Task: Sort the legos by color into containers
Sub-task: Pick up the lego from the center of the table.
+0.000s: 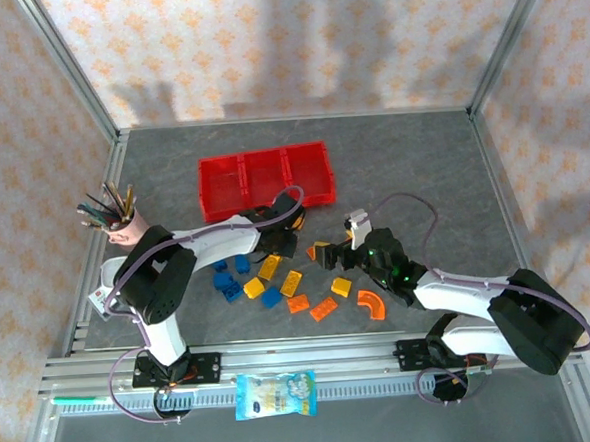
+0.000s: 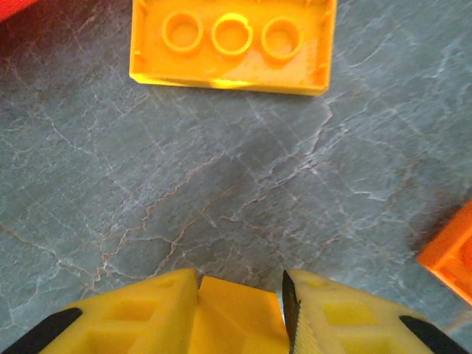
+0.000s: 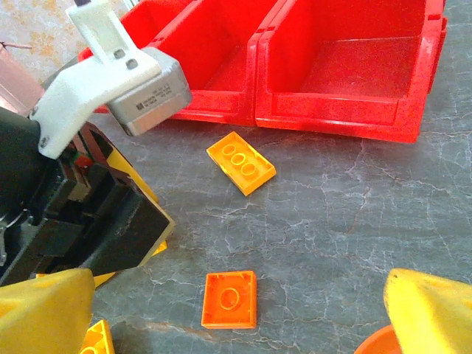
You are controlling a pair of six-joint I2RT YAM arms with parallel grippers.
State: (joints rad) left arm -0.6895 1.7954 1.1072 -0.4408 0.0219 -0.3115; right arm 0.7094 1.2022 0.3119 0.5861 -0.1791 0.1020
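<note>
Top external view: a red plastic tray of three joined open bins (image 1: 266, 181) sits toward the far side of the grey, stone-patterned table (image 1: 422, 163). Nearer the arms, small plastic bricks in yellow, blue and orange (image 1: 279, 287) lie scattered on the table between the two arms, all outside the tray. The left gripper (image 1: 279, 240) is low over the far edge of that scatter, just in front of the tray. The right gripper (image 1: 332, 247) is close beside it, to its right. A pink pen cup (image 1: 127, 226) stands at the left of the table. A blue-and-white snack packet (image 1: 276, 393) lies on the metal rail at the near edge.

Left wrist view: the left gripper (image 2: 240, 295) has its yellow fingers (image 2: 125, 321) pressed against both sides of a yellow brick (image 2: 234, 324). Ahead of it on the table lies a yellow rectangular brick turned underside up (image 2: 232, 44), with three round tubes showing. An orange brick (image 2: 451, 254) pokes in at the right edge, apart from both.

Right wrist view: the right gripper (image 3: 237, 287) hangs with its yellow fingertips (image 3: 44, 313) spread wide and holds nothing. Between them on the table lies a square orange brick (image 3: 230, 299), underside up. Farther on is the upturned yellow rectangular brick (image 3: 241, 164), just short of the red bins (image 3: 346, 74). The left arm's black wrist with its white camera bracket (image 3: 96, 81) stands at the left.
</note>
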